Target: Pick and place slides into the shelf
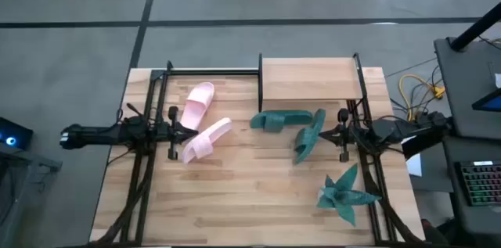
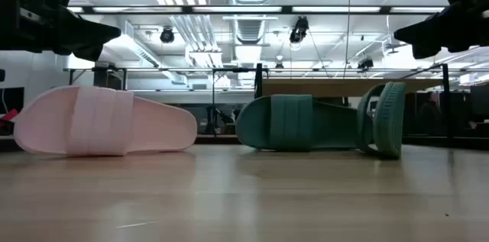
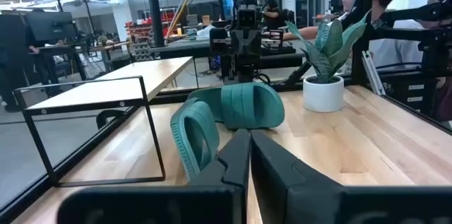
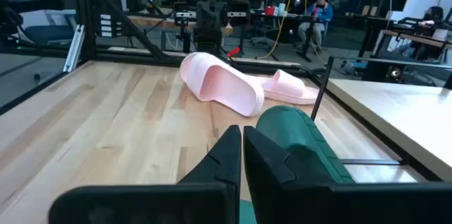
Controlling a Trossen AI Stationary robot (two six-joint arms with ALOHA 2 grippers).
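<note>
Waiting with jaws together, the left claw (image 1: 174,132) and right claw (image 1: 338,133) are hovering empty, so picking is not yet beginning. All four slides are lying on the wooden surface (image 1: 258,201) before the small light-wood shelf (image 1: 309,82): the soft pale pink pair (image 1: 200,123) to its left, the dark teal-green pair (image 1: 293,127) just in front, calling for a claw opening over one.

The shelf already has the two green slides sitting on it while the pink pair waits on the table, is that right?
Not quite. The shelf is bare in the high view; the two green slides lie on the table in front of it. The pink pair is on the table, as you said.
</note>
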